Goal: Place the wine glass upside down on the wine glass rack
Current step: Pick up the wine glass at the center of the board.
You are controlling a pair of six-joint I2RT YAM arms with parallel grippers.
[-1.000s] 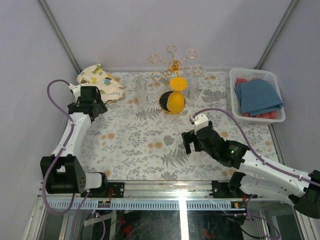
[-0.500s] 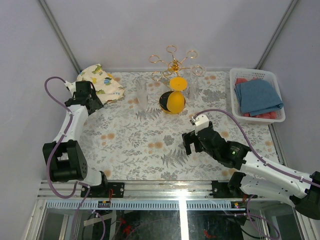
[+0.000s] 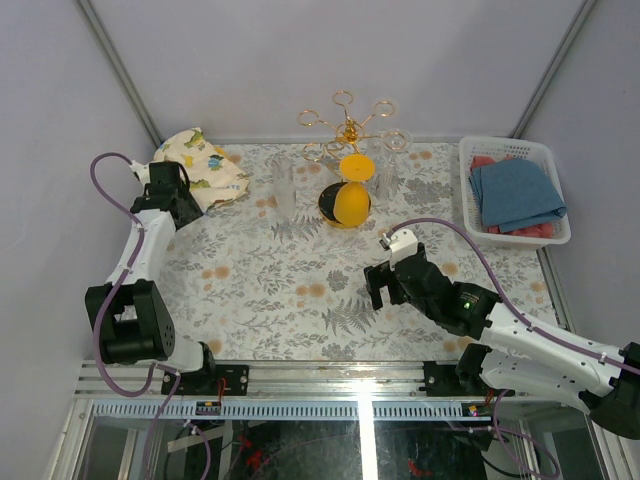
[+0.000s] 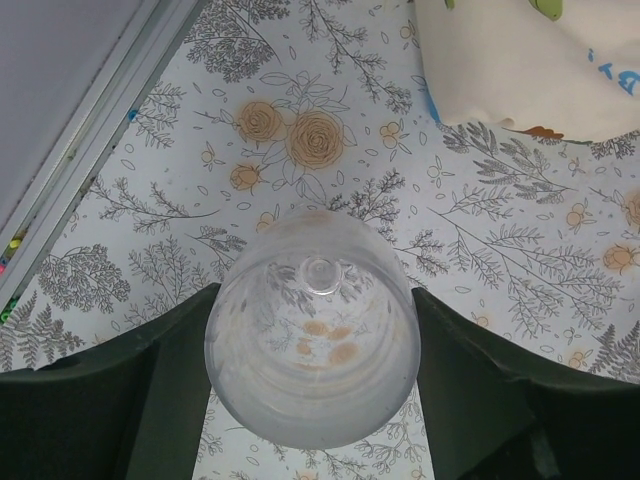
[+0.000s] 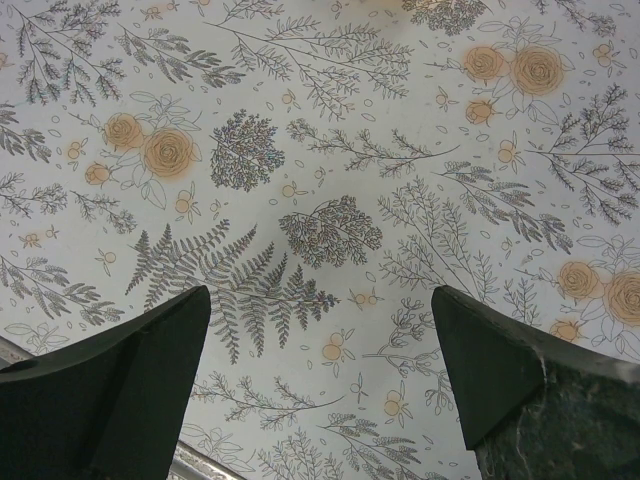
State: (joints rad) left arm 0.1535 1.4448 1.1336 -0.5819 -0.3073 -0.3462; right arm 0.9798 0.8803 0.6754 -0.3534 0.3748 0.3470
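Note:
A clear wine glass (image 4: 312, 330) stands on the flowered tablecloth, seen from above in the left wrist view. My left gripper (image 4: 315, 292) is shut on its bowl, with a dark finger (image 4: 150, 380) pressed to each side. In the top view this gripper (image 3: 166, 187) sits at the back left, and the glass is hidden beneath it. The gold wine glass rack (image 3: 347, 128) stands at the back centre, with a yellow disc and round base below. My right gripper (image 5: 320, 300) hangs open over bare cloth, and in the top view it (image 3: 385, 282) is front right of centre.
Two more clear glasses (image 3: 285, 190) (image 3: 388, 176) stand beside the rack. A crumpled patterned cloth (image 3: 205, 160) (image 4: 530, 60) lies just behind the left gripper. A white basket (image 3: 505, 144) with blue towels sits at the back right. The left wall rail (image 4: 90, 130) is close.
The left arm swung back and to the left, toward the patterned cloth. The right arm has not moved.

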